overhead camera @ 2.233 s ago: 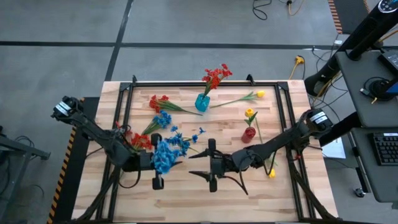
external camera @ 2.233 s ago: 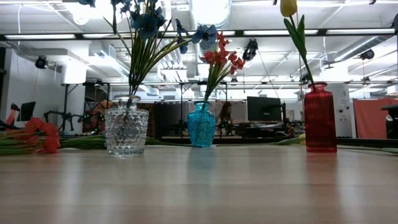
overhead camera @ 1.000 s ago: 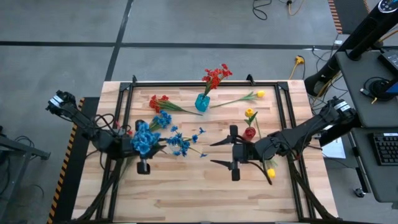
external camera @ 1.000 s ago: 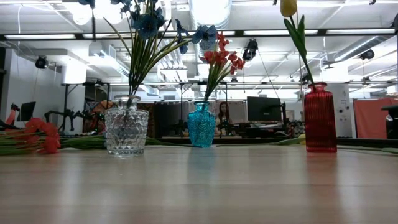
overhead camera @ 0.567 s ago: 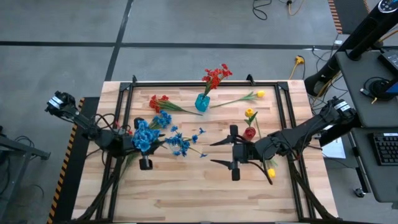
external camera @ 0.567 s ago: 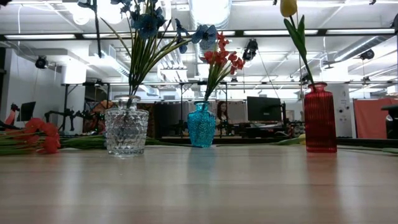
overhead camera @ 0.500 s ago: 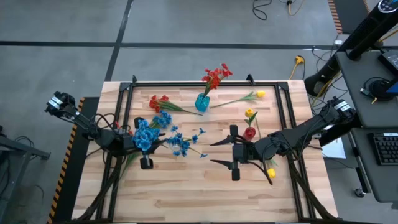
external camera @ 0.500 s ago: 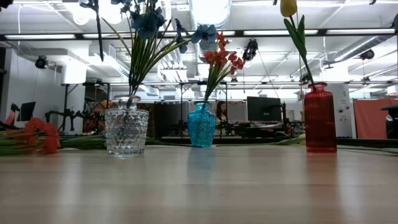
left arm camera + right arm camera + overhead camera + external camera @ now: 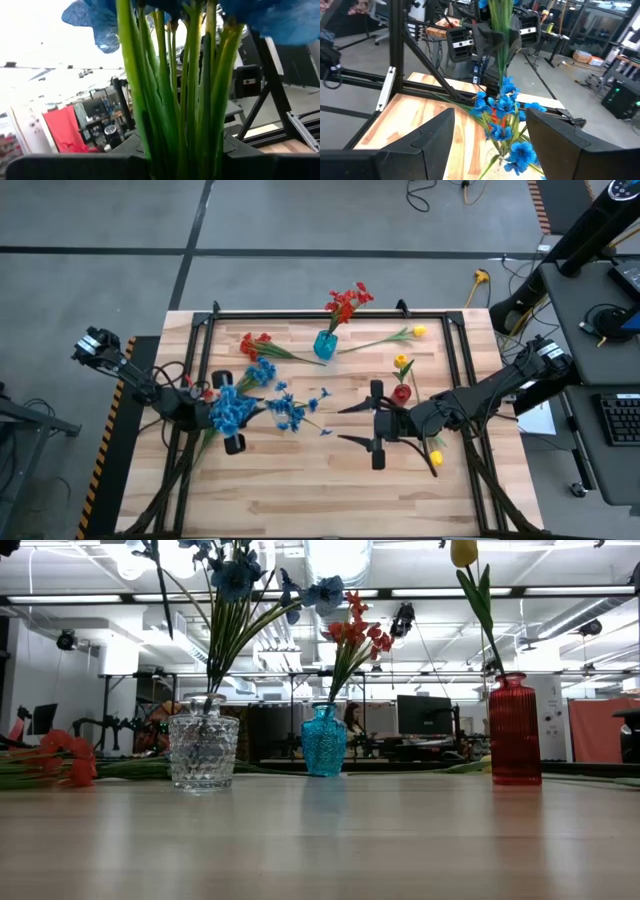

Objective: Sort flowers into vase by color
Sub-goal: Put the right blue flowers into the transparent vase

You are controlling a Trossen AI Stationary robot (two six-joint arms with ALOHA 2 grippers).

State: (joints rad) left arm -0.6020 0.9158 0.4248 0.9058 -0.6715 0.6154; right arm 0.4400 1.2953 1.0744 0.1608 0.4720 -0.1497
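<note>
clear vase (image 9: 203, 751): blue flowers (image 9: 235, 580) | teal vase (image 9: 324, 740): red flowers (image 9: 357, 630)

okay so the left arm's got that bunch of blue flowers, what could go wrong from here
1. The left gripper holds a whole bundle of blue flowers by the stalks; one might slip out when it moves.
2. The clear vase already holds blue stems, so pushing the bundle in may snag them or tip it.
3. The open right gripper waits near the red vase; a sideways swing might hit it.
</note>
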